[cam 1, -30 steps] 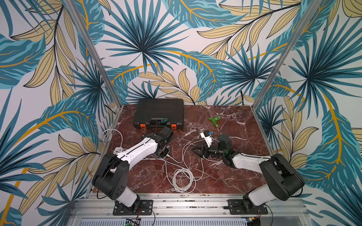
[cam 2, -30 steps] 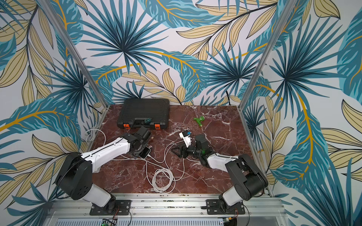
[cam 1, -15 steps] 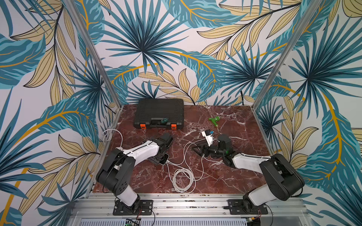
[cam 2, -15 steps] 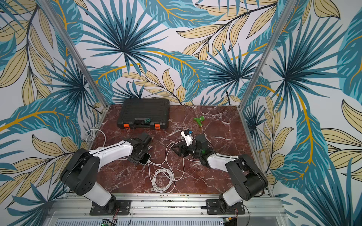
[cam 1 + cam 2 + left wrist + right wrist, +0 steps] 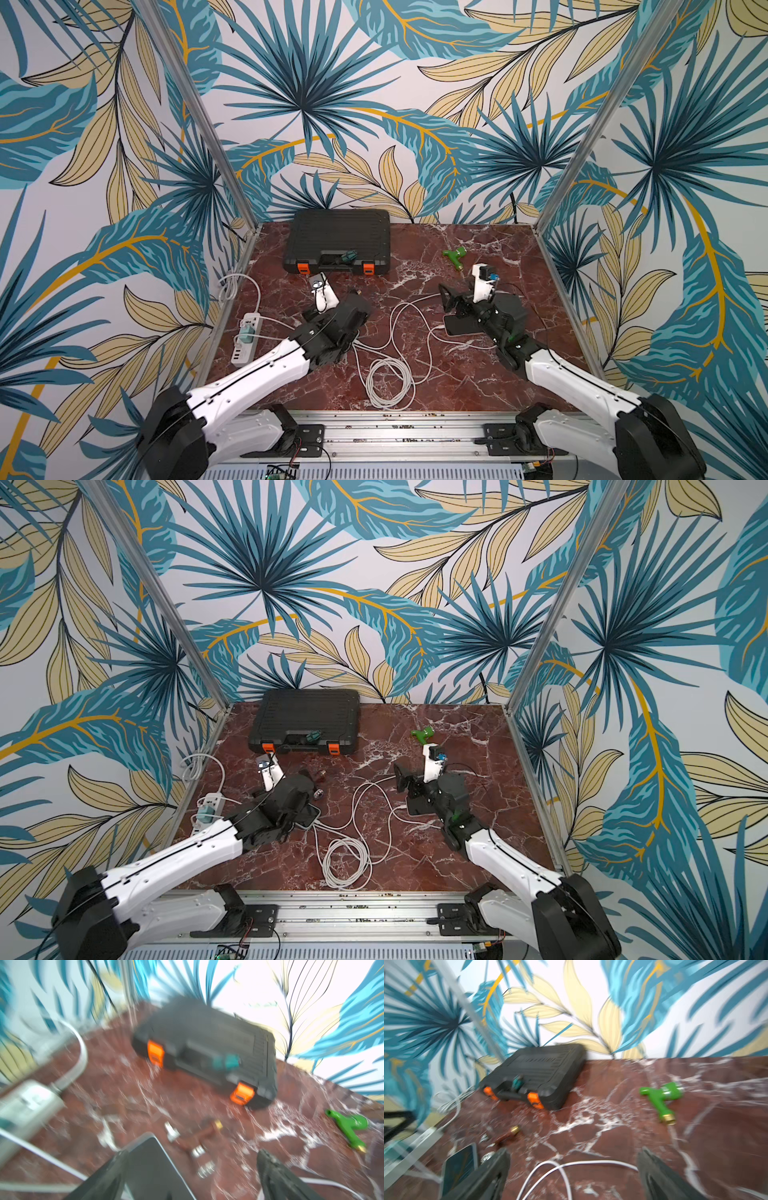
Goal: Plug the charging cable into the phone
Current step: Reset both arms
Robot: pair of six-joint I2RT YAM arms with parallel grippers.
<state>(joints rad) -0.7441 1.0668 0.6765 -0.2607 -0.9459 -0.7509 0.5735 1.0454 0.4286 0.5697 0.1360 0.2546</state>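
The phone (image 5: 311, 815) lies flat on the marbled surface (image 5: 457, 386), left of the middle, and in both top views the left arm's wrist hides most of it. The left fingers (image 5: 276, 1176) stand wide apart just above it, clamped on nothing. The white cable (image 5: 390, 374) lies loose on the surface, with a coil near the front edge and loops between the two arms. One strand runs up to the phone's near edge, but I cannot tell whether it is plugged in. The right fingers (image 5: 654, 1174) are also spread wide and hold nothing, with a loop of cable lying on the surface between them. Toward the back are a black tool case (image 5: 338, 237) and a green hose nozzle (image 5: 455, 255), and a white power strip (image 5: 247, 338) sits at the left edge.
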